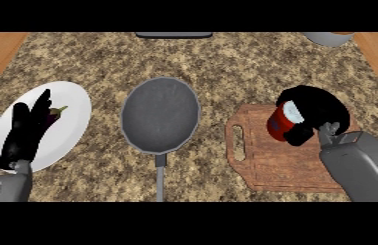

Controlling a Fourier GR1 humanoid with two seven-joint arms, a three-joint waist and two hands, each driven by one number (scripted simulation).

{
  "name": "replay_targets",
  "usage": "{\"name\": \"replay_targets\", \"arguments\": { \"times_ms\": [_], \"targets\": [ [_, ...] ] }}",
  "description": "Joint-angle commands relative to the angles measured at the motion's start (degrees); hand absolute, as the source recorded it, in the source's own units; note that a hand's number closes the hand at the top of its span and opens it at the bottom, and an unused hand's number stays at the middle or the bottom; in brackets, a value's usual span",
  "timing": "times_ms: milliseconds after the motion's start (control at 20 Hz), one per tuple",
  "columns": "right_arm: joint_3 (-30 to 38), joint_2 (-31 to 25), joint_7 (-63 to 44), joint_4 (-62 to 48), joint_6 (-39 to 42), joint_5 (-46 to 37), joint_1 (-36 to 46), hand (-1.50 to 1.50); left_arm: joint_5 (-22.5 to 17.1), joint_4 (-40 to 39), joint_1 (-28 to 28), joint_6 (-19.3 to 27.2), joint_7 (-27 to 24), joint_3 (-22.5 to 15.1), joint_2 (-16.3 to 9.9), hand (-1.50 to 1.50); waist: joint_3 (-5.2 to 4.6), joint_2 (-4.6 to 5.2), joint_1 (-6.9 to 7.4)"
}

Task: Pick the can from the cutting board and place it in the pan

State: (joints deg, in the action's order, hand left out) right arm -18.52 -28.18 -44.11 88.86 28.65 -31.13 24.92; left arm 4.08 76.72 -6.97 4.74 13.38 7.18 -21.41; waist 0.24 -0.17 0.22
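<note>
While its grey forearm enters from the lower right edge, the right robot hand sits over the upper right part of the brown wooden cutting board, with its black fingers curled round the red cylindrical can. The can is tilted on its side, its pale end facing up and right, and it shows above the board's upper area; whether it touches the board cannot be told. Much of the can's far side is hidden by the fingers.

The left robot hand shows at the lower left edge, fingers straight and pointing up, held apart from any object's grip, and it overlaps the round white plate. Its grey forearm is cut off by the lower left corner.

Item count: one can, one cutting board, one pan, one plate, one eggplant. The cutting board has a slot handle on its left side, and its lower right corner is covered by the right forearm. The round dark grey pan lies on the speckled stone tabletop between plate and board, well apart from the can, with its handle pointing toward the lower edge. The dark purple eggplant lies on the plate, partly hidden behind the left robot hand.

Two objects at the top edge are cut off: a dark flat item and a grey rounded item; neither can be identified.
</note>
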Motion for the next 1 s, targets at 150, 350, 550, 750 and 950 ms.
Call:
{"name": "replay_targets", "arguments": {
  "times_ms": [150,350,550,750,950],
  "targets": [
    [1.6,-0.4,8.6,-3.9,-2.4,-7.9,0.3,1.50,1.0,-7.2,-3.7,-0.8,-1.2,1.6,0.7,0.00,-0.26,0.26,-0.28],
    [-2.1,-7.0,25.9,-4.6,-1.6,-6.8,0.6,1.50,0.4,-1.6,-0.5,-1.3,-0.1,1.1,0.4,0.00,-0.16,0.47,0.58],
    [-7.0,-10.7,43.4,-5.8,-5.5,-9.2,-0.6,1.50,0.3,0.8,-0.4,-1.7,0.9,0.5,0.5,0.00,-0.03,0.66,1.53],
    [-4.5,-9.9,55.1,-14.9,-13.7,-11.4,-1.3,1.50,0.9,-2.7,-0.6,-1.4,-1.1,0.7,1.6,0.00,-0.18,0.49,0.47],
    [2.3,-8.2,60.1,-11.8,-19.9,-7.5,1.0,1.50,1.9,1.3,1.6,-0.6,-0.1,-0.6,2.6,0.00,-0.15,0.26,0.21]
  ]
}}
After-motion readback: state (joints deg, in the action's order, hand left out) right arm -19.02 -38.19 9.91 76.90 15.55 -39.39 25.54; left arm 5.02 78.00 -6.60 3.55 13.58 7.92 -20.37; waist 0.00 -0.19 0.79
